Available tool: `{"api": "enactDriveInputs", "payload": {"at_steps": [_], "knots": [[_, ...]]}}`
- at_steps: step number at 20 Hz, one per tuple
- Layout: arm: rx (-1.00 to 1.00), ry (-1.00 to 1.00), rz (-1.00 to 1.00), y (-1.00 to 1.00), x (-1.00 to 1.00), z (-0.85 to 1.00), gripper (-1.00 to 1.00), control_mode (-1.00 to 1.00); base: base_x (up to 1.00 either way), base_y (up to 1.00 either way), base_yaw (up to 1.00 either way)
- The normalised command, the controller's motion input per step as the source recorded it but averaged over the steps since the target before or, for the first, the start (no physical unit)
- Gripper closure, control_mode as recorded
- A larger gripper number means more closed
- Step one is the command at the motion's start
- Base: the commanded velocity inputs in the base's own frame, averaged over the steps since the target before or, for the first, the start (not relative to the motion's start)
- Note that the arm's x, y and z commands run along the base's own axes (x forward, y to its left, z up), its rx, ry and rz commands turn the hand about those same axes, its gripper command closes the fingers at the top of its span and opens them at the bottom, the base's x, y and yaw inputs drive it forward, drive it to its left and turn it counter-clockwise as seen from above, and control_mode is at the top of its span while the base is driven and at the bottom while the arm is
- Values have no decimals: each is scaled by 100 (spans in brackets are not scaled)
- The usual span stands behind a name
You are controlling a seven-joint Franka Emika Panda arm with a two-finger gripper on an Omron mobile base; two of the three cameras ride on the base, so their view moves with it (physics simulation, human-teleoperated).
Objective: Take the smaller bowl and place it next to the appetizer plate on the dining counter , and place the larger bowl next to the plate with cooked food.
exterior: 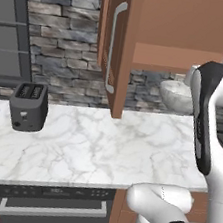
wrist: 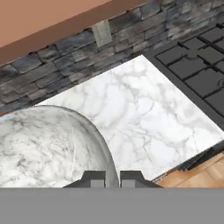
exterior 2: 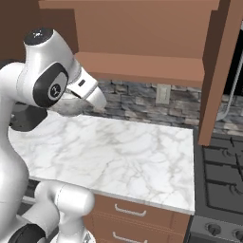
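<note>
- Right now, in the left base view, I see the smaller bowl [exterior: 175, 95] raised off the marble desk [exterior: 99, 142], beside my arm's white upper link, in front of the stone backsplash [exterior: 67, 51] and under the wooden wall cabinet [exterior: 185, 38].
- From that same view, a dark toaster [exterior: 28, 106] stands on the desk's left part, well apart from the bowl, and an open cabinet door [exterior: 115, 48] with a pale handle hangs down to the desk's back edge. A dark dishwasher front [exterior: 54, 203] sits below the desk edge.
- On the right base view, the smaller bowl [exterior 2: 71, 105] hangs above the desk [exterior 2: 123, 156], partly hidden behind my arm's wrist; the gripper itself is covered there, so I cannot tell how its jaws stand from this side. A wall outlet [exterior 2: 163, 94] sits on the backsplash, and the black stove [exterior 2: 220, 175] adjoins the desk on the right.
- Through the hand view, the gripper [wrist: 112, 178] is pinching the rim of the smaller bowl [wrist: 43, 148], one tip inside and one outside, pressed close on the thin wall. The bowl's marbled grey interior takes the lower left; beyond it lie the desk [wrist: 144, 113] and the stove grates [wrist: 197, 70].
</note>
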Motion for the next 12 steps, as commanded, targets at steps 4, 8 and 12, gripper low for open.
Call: {"api": "enactDriveInputs", "payload": {"at_steps": [4,8,12], "knots": [[0,0,0,0,0,0,100,100,-99,14,16],[0,0,0,0,0,0,100,100,-98,5,9],[0,0,0,0,0,0,100,100,-97,-56,-1]]}}
